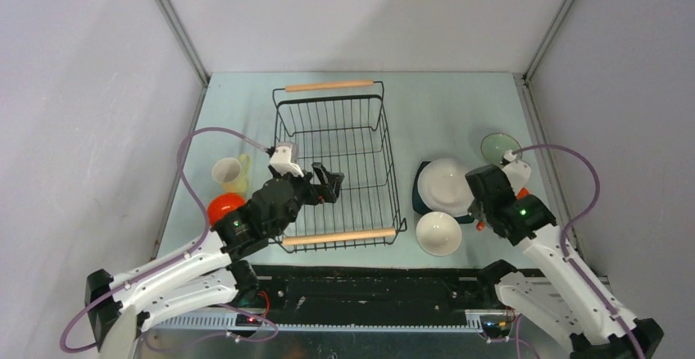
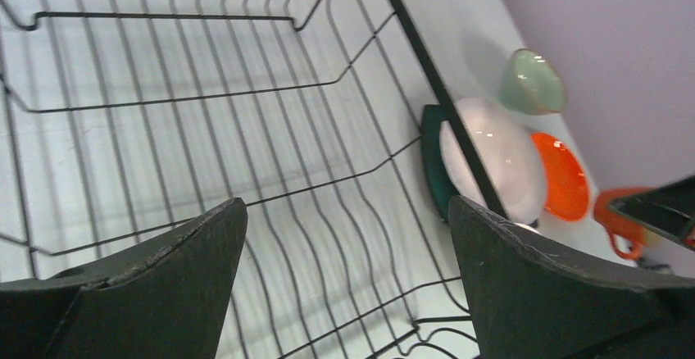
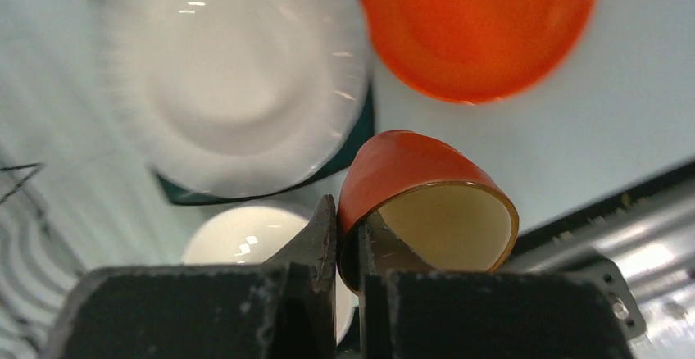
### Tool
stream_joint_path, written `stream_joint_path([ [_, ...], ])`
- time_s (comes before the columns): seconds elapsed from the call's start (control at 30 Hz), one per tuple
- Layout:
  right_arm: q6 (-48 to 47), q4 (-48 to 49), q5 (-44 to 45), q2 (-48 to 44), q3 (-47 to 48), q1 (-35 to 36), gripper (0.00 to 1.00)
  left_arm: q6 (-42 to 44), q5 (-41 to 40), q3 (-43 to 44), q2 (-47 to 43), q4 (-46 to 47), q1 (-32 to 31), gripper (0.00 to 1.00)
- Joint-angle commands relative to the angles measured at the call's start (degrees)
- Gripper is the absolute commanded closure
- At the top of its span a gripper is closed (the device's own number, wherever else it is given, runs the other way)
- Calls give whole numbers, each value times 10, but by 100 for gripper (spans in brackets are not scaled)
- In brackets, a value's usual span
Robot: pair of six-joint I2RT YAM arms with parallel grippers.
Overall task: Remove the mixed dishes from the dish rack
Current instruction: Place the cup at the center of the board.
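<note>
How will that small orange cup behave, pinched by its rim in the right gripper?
The orange cup looks glazed, so it is probably slippery. The right gripper pinches only its rim, so it may pivot in the grip. It is tilted on its side and round, so it would likely roll if released like this.

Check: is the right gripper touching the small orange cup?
Touching. In the right wrist view the right gripper pinches the small orange cup by its wall, one jaw inside, one outside.
</note>
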Motion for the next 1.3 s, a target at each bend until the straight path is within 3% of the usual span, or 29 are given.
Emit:
stream_joint_path([
  [0.0,-19,-62,-49,6,-25,-92,100,2,-68,25,-4,-54,-2,0],
  [0.23,-31,-15,-150,17,-59,-133,100,7,-77,7,-33,-51,-2,0],
  [0.43,24,-18,-96,66,-69,-136,100,1,-87,4,-45,-65,-2,0],
  [1.0,27,91,-129,137,-147,-143,89,-16,-116,0,-52,-73,-2,0],
  [1.13,28,91,-123,130,-147,-144,80,-16,-115,-1,-62,-75,-2,0],
  [1.2,28,87,-127,112,-147,-142,62,-17,-111,0,-63,-78,-2,0],
  [1.27,27,82,-128,81,-147,-142,50,-18,-107,1,-62,-81,-2,0],
])
